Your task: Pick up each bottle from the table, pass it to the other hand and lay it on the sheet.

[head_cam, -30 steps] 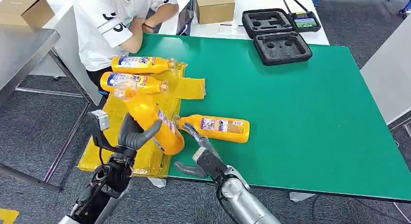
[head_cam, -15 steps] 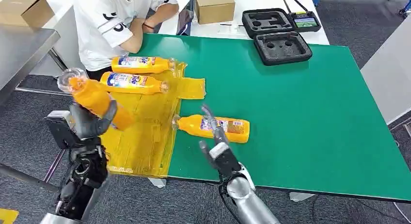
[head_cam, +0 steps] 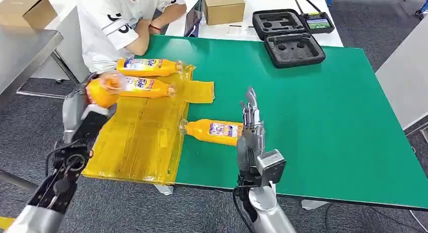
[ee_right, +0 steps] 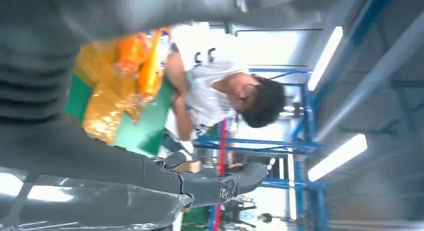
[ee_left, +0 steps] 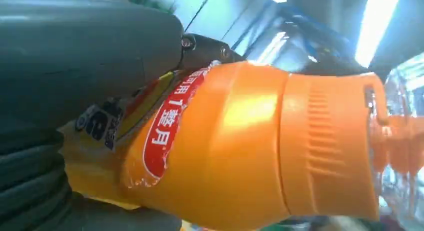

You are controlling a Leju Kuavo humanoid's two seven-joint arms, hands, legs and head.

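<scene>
The left hand (head_cam: 83,109) holds an orange bottle (head_cam: 101,89) above the yellow sheet (head_cam: 146,137). The right hand (head_cam: 251,129) is empty, fingers straight.

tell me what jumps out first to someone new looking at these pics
The yellow sheet draped over the near left corner of the green table, with two orange bottles lying on its far end. The left hand grips a third bottle above the sheet's left edge, while the right hand stands open by a fourth bottle on the table.
</scene>
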